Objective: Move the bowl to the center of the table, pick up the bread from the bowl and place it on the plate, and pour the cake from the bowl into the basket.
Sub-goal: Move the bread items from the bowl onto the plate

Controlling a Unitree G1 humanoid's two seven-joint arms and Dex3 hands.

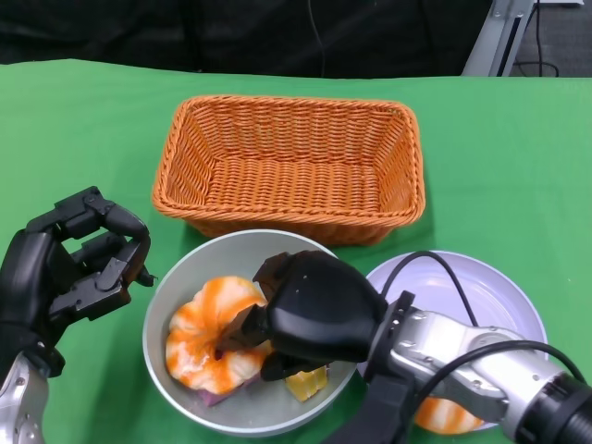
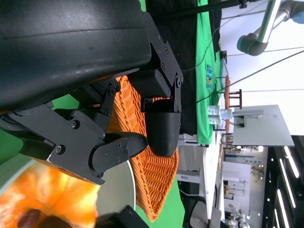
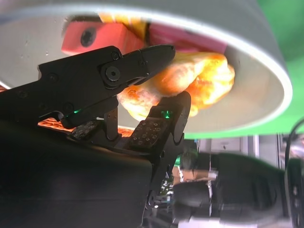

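A grey bowl sits in front of the orange wicker basket. In it lie an orange-and-white swirled bread, a yellow cake piece and a purple piece. My right hand reaches into the bowl and its fingers close on the bread's right side. In the right wrist view the bread sits between a finger and the thumb, inside the bowl, beside a red cake block. My left hand hovers left of the bowl, loosely curled, holding nothing.
A pale plate lies to the right of the bowl, partly under my right forearm, with another orange bread at its near edge. The green table runs back to a dark far edge behind the basket.
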